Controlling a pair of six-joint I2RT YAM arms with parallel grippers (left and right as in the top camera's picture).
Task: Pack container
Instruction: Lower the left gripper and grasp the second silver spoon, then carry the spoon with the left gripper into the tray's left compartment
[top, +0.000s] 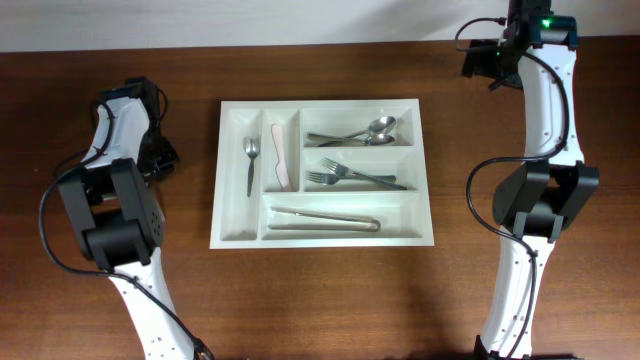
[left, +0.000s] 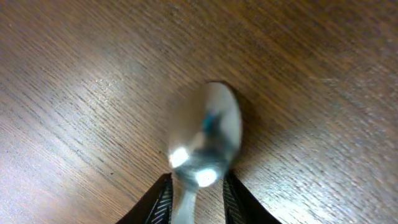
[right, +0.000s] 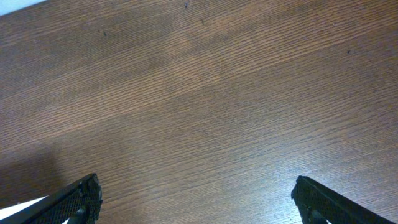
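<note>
In the left wrist view a shiny metal spoon (left: 208, 134) lies bowl-forward over the wooden table. My left gripper (left: 198, 183) is closing on its neck, fingers on either side. In the overhead view the left gripper (top: 162, 155) sits left of the white cutlery tray (top: 238, 238), and the spoon is hidden under it. My right gripper (right: 196, 190) is open and empty above bare wood at the far right back (top: 492, 62).
The tray holds a small spoon (top: 250, 160), a pink utensil (top: 282, 158), two spoons (top: 368, 131), forks (top: 355, 178) and tongs (top: 322, 220) in separate compartments. Wooden table (top: 330, 300) surrounds it.
</note>
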